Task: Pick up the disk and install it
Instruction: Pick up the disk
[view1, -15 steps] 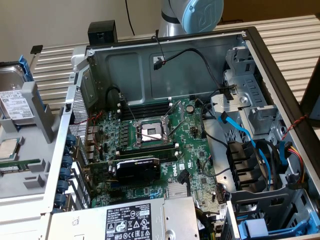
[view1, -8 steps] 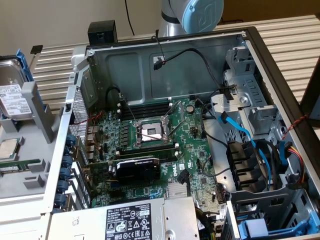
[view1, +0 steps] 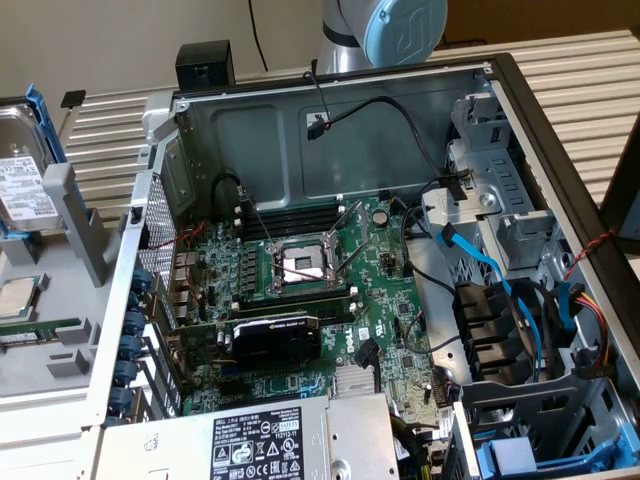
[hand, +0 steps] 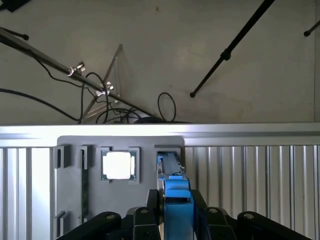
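We see a table (view1: 590, 80) topped with pale ribbed metal, a smooth rail running along one edge. An open computer case (view1: 330, 140) lies on its side across most of the table, its open face upward, with ribbed surface left bare beyond it at the exterior view's right. Toward the exterior view's left, just beside the case, a flat grey holder (view1: 88, 230) with slots and uprights rests on the ribs, set close against the railed edge. A small black box (view1: 204, 65) stands behind the case's far corner.
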